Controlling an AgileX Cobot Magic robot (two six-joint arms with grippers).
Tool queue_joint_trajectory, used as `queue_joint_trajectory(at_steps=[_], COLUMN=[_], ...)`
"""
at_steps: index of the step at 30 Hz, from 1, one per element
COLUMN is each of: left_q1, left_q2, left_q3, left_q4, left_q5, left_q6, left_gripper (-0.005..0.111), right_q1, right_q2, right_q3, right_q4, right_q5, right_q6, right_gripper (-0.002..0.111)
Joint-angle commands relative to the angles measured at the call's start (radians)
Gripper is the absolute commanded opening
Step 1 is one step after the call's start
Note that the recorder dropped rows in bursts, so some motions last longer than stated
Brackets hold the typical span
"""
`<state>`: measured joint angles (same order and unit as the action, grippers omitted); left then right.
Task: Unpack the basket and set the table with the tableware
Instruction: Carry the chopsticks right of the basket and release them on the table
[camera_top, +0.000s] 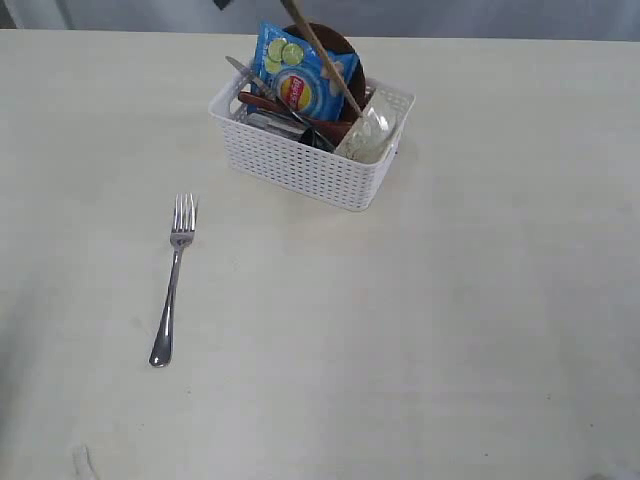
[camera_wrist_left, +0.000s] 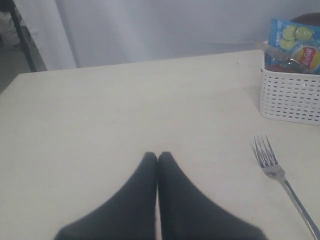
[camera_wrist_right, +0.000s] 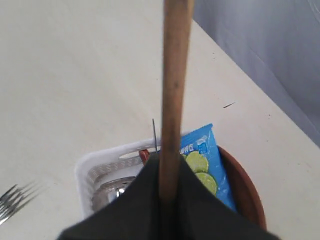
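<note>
The white basket (camera_top: 300, 165) stands at the far middle of the table (camera_top: 450, 330). It holds a blue chip bag (camera_top: 300, 85), a dark brown plate (camera_top: 340, 45), a clear plastic packet, a steel knife (camera_top: 252, 80), a reddish spoon (camera_top: 272, 103) and a steel cup (camera_wrist_right: 112, 187). A steel fork (camera_top: 172, 285) lies alone on the left, tines toward the basket. My right gripper (camera_wrist_right: 167, 172) hovers above the basket, shut on a wooden chopstick (camera_wrist_right: 175, 90) that slants up out of it (camera_top: 325, 60). My left gripper (camera_wrist_left: 158, 156) is shut and empty, well above the table left of the fork (camera_wrist_left: 280, 175).
A grey curtain (camera_wrist_left: 175, 30) hangs behind the table's far edge. The basket (camera_wrist_left: 290, 97) sits close to that edge. In the exterior view neither arm shows clearly.
</note>
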<state>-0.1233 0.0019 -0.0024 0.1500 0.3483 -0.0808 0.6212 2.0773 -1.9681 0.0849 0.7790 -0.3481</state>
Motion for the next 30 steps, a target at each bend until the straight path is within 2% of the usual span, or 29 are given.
queue_joint_trajectory(at_steps=[1,7,12,18,23,30], left_q1=[-0.005,-0.005,-0.005,-0.005,-0.005,-0.005], left_q2=[-0.002,-0.002,-0.002,-0.002,-0.002,-0.002], left_q3=[0.002,0.002,0.002,0.002,0.002,0.002], left_q4=[0.003,0.003,0.003,0.003,-0.004,-0.004], left_q5=[-0.001,-0.001,-0.001,-0.001,-0.001,-0.001], left_q6=[-0.002,-0.002,-0.002,-0.002,-0.002,-0.002], left_gripper=[0.0,0.0,0.0,0.0,0.0,0.0], right_q1=[-0.02,-0.092,-0.201,-0.354,-0.46,-0.488], right_q2=[-0.101,-0.163,-0.182,-0.18,-0.131,-0.045], right_q3=[0.002,0.004,0.111,0.37,0.555,0.62], right_q4=[0.007,0.015,0.023,0.023,0.023,0.02], right_q5=[0.092,0.234,0.271,0.156,0.068,0.012], right_q6=[0.087,0.162,0.232,0.348,0.368,0.386], right_gripper=[-0.001,-0.001,-0.001,-0.001,-0.001,0.0])
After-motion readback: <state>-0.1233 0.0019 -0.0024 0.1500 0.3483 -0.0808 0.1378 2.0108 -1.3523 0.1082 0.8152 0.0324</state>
